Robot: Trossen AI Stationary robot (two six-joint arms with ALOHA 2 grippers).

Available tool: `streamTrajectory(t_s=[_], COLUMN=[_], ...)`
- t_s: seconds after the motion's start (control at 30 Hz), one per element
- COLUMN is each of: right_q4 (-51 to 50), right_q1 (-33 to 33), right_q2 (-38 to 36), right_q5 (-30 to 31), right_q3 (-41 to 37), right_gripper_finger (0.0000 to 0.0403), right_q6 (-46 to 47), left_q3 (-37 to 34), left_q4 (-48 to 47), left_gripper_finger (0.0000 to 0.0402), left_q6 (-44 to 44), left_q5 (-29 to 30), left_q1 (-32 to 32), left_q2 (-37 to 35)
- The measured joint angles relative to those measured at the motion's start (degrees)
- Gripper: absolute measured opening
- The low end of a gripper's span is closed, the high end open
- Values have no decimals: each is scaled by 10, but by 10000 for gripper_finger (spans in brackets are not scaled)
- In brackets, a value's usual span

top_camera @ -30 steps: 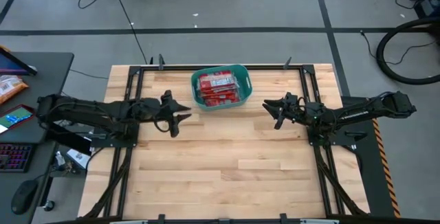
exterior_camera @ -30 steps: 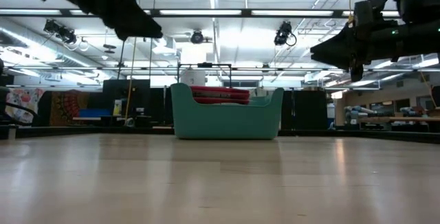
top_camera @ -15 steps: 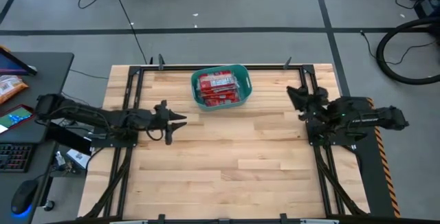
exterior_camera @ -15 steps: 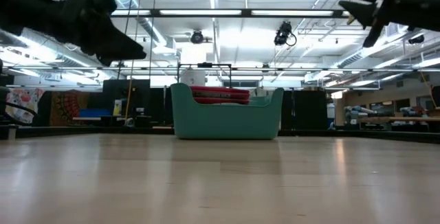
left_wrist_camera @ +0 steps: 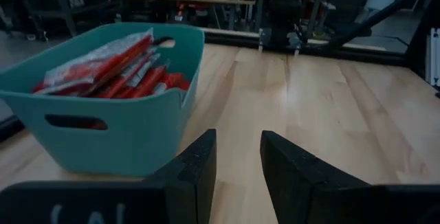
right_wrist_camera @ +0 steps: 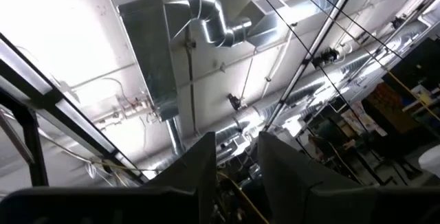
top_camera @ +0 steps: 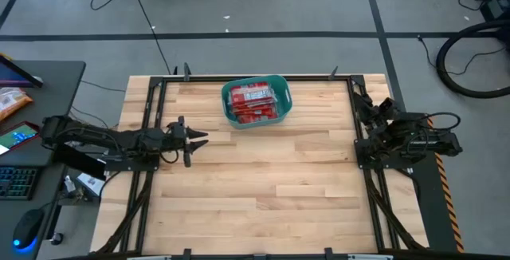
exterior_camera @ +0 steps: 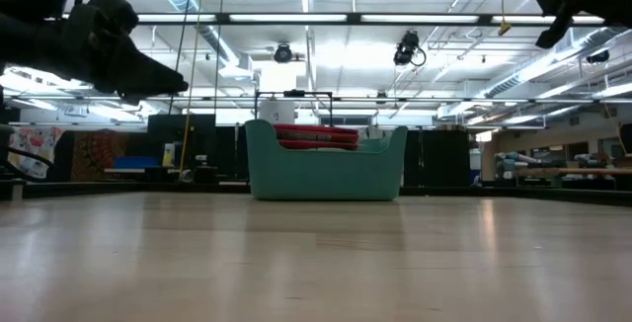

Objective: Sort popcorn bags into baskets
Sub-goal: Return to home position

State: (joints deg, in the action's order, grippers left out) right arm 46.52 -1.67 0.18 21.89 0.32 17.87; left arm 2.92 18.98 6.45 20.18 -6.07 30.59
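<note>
Popcorn bags: red packets with white panels, all piled in the teal basket. In the low view the pile tops the rim. The basket sits upper centre of the high view, at the top edge of the wooden table, and mid-frame in the low view.

Left gripper: left-centre of the high view, over the table's left side and pointing right. It is lower left of the basket and well apart from it. In the low view it shows upper left, above the tabletop. Its wrist view shows the fingers close together with a narrow gap between them and nothing in it. The basket with bags is at that frame's left.

Right gripper: right side of the high view at the table's right edge, arm folded over its base, well apart from the basket. In the low view it shows in the upper right corner. Its wrist view faces ceiling ducts. The fingers have the same narrow gap and hold nothing.

Dark desk at the left edge of the high view, with an orange packet on it.
</note>
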Motion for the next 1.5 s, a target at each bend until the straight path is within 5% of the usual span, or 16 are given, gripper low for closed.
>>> streamTrajectory(t_s=[0.53, 0.9, 1.2, 1.5], right_q4=[-33, -427, -419, -419], right_q1=[0, 0, 0, 0], right_q2=[-1, 0, 4, 4], right_q5=[0, -2, -7, -7], right_q3=[0, 0, 0, 0], right_gripper_finger=[115, 115, 115, 115], right_q6=[0, 0, 0, 0], left_q3=[-25, -25, -25, -25], left_q4=[-28, -17, 31, 35], left_gripper_finger=[118, 118, 118, 118], left_q6=[-56, -62, -135, -39], left_q5=[40, 13, 10, 10], left_q1=[-16, -19, -52, -54], left_q2=[-109, -121, -123, -122])
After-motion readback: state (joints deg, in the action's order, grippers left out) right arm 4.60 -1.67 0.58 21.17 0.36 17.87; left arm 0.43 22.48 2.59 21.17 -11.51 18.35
